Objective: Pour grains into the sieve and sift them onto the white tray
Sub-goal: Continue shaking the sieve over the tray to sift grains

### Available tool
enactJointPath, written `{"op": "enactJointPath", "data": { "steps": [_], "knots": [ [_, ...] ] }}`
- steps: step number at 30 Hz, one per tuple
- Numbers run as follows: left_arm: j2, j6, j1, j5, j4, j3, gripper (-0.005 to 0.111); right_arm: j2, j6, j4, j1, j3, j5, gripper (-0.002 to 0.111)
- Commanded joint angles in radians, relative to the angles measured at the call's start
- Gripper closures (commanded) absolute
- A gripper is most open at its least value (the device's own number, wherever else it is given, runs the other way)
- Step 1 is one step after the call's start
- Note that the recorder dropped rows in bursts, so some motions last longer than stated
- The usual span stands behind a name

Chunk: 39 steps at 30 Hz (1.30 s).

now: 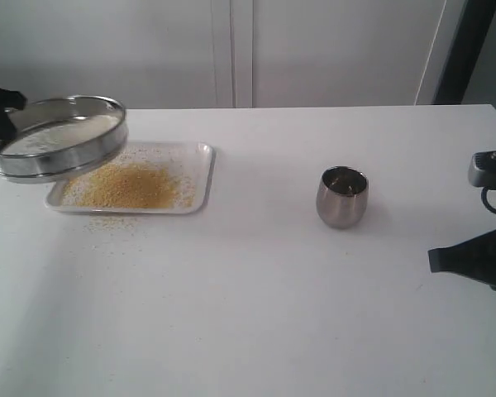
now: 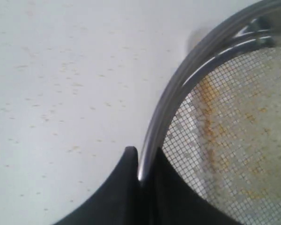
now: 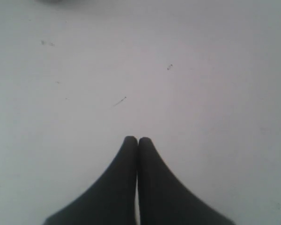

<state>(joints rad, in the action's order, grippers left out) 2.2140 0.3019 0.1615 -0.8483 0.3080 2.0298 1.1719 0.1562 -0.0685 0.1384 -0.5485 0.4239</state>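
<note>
Closest to me, the right gripper (image 3: 138, 140) sat low over the bare table (image 1: 256, 331) at the right edge, its two dark fingers pressed flat together, clenched on nothing.

A little further in, right of the middle, there stood the small steel cup (image 1: 342, 198), upright and on its own. Its inside looked dark; I could not tell whether anything was in it.

Over to the left, stray grains (image 1: 112, 222) lay sprinkled on the table just in front of the white tray (image 1: 200, 169). The tray lay flat, and there was the payoff: a broad golden-yellow heap of grains (image 1: 128, 186) spread over its left and middle, thinning to scattered specks toward the right rim.

Above the tray's left end, the sieve (image 1: 66, 161) was up in the air and tilted, its open face toward me. A pale layer showed inside it, and through the wrist camera I saw yellowish traces clinging to the mesh (image 2: 208, 117). The left gripper (image 2: 140, 161) was grasping the sieve by its shiny rim, one finger on each side of the wall.

Behind it all, a plain pale wall (image 1: 331, 50).
</note>
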Motion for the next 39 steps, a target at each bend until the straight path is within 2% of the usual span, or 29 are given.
{"op": "enactJointPath", "data": {
  "steps": [1,3,5,7,9,13,15,20,23,26,31,34,36,39],
  "knots": [
    [-0.009,0.005,-0.139,0.02,0.11,0.005,0.107,-0.004,0.002,-0.008,-0.009,0.004,-0.004,0.108],
    [0.003,0.048,-0.272,0.053,0.083,0.005,0.107,-0.004,0.002,-0.008,-0.009,0.004,-0.004,0.108],
    [0.007,0.029,-0.306,0.069,0.017,0.005,0.107,-0.004,0.002,-0.008,-0.009,0.004,-0.007,0.108],
    [0.007,0.005,-0.279,0.061,-0.043,0.005,0.107,-0.004,0.002,-0.008,-0.009,0.004,-0.007,0.108],
    [0.002,0.005,-0.215,0.031,-0.061,0.005,0.107,-0.004,0.002,-0.008,-0.009,0.004,-0.007,0.108],
    [-0.01,-0.015,-0.086,0.003,0.035,0.005,0.107,-0.004,0.002,-0.008,-0.009,0.004,-0.007,0.108],
    [-0.01,-0.01,-0.09,0.018,0.084,0.005,0.107,-0.004,0.002,-0.008,-0.009,0.004,-0.007,0.108],
    [0.017,-0.01,-0.269,0.113,0.103,0.005,0.107,-0.004,0.002,-0.008,-0.009,0.004,-0.007,0.108],
    [0.021,-0.01,-0.336,0.147,0.086,0.005,0.107,-0.004,0.002,-0.008,-0.009,0.004,-0.007,0.108],
    [0.019,-0.015,-0.309,0.134,0.043,0.005,0.107,-0.004,0.002,-0.008,-0.009,0.004,-0.007,0.108],
    [0.008,0.025,-0.14,0.027,0.095,0.005,0.107,-0.004,0.022,-0.008,-0.009,0.004,-0.006,0.108],
    [-0.002,0.032,-0.082,0.011,0.1,0.005,0.107,-0.004,0.023,-0.008,-0.009,0.004,-0.006,0.108],
    [-0.002,0.032,-0.09,0.02,0.103,0.005,0.107,-0.004,0.023,-0.008,-0.009,0.004,-0.006,0.108],
    [0.003,0.032,-0.161,0.063,0.115,0.005,0.107,-0.004,0.023,-0.008,-0.009,0.004,-0.006,0.108]
  ]
}}
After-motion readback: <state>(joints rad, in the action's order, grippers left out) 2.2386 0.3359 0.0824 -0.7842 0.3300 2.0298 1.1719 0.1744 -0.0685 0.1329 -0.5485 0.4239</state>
